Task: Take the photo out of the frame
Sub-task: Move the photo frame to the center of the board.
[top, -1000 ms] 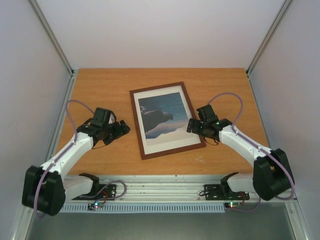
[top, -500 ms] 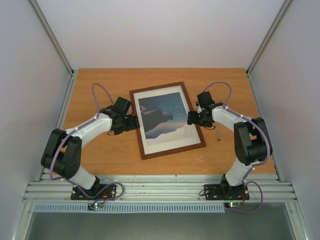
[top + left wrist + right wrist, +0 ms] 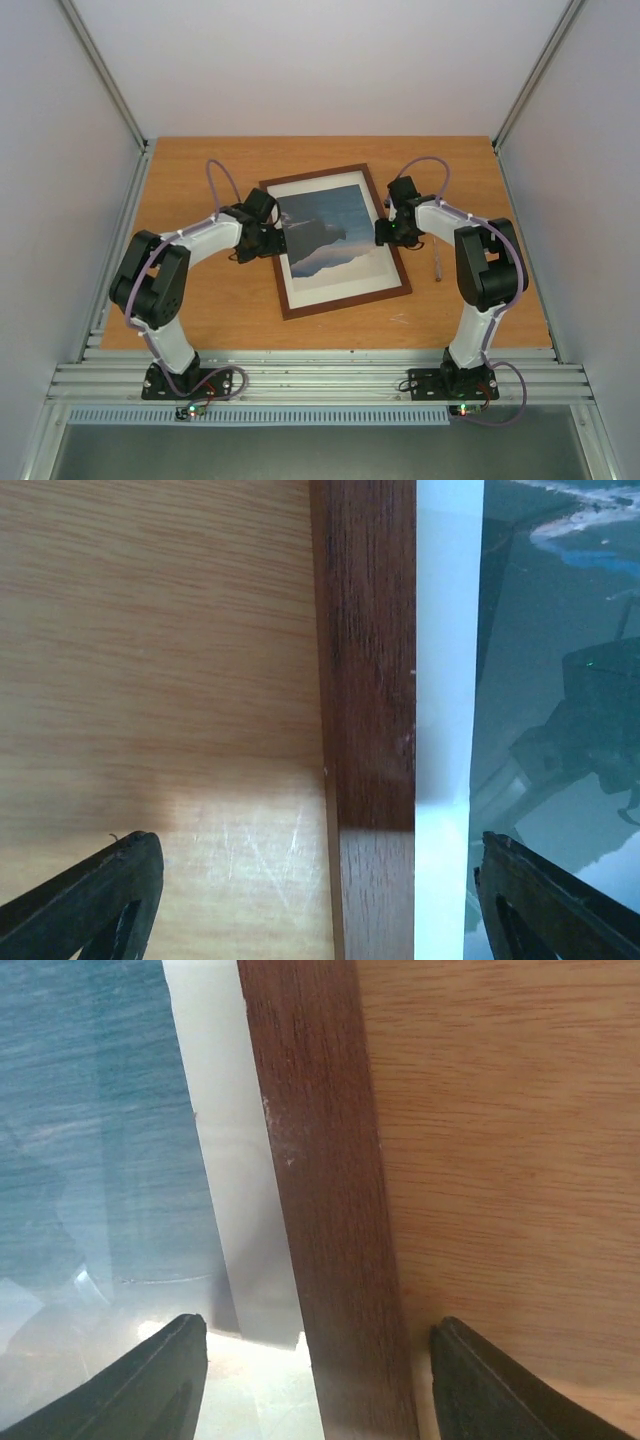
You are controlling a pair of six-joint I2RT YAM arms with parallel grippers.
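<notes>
The frame (image 3: pixel 345 302), thin dark reddish-brown wood, lies flat at the middle of the table with the photo (image 3: pixel 325 225) inside it behind a white border. My left gripper (image 3: pixel 268 240) is open and straddles the frame's left rail (image 3: pixel 368 680): one finger (image 3: pixel 90 905) is over the table, the other (image 3: pixel 550 905) over the photo (image 3: pixel 560 630). My right gripper (image 3: pixel 388 231) is open and straddles the right rail (image 3: pixel 320 1190), with one finger (image 3: pixel 130 1385) above the picture side and one (image 3: pixel 510 1385) above the table. Neither touches the wood.
The orange wooden table (image 3: pixel 200 170) is boxed in by white walls on three sides, with aluminium rails (image 3: pixel 320 375) along the near edge. A thin pale stick-like thing (image 3: pixel 437 268) lies right of the frame. A small pale speck (image 3: pixel 400 320) sits near the front.
Both arms came down lower over the frame's left and right rails. The right jaws have drawn closer together; the left jaws narrowed slightly.
</notes>
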